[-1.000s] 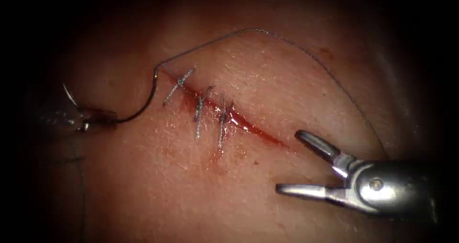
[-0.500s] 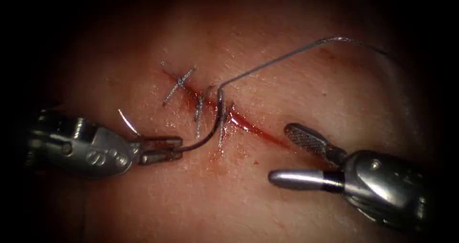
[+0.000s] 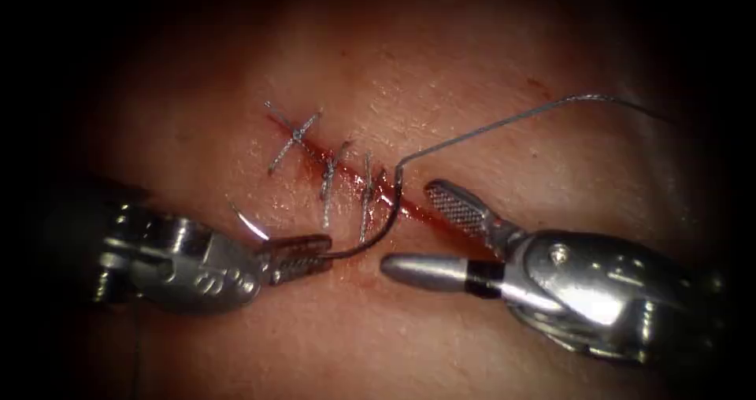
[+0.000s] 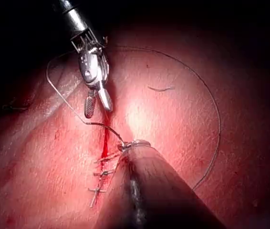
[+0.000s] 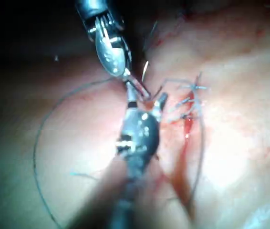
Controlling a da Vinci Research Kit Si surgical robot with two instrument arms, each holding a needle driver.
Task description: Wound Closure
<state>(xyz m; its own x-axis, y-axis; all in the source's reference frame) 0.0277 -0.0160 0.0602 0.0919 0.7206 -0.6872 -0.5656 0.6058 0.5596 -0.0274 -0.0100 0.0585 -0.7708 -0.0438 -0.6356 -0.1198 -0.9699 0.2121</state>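
Across the tissue (image 3: 488,85) we see the cut (image 3: 429,217) carrying three stitches (image 3: 327,181) at its left end. Our left pincer (image 3: 303,258) is clamped on the needle (image 3: 376,228) between its middle and its point, so the curve arcs free above the cut, not in the tissue, the thread (image 3: 504,122) trailing off to the right. Our right pincer (image 3: 421,231) holds nothing and gapes wide just right of the needle. We judge a square, firm grip keeps the needle from swivelling.
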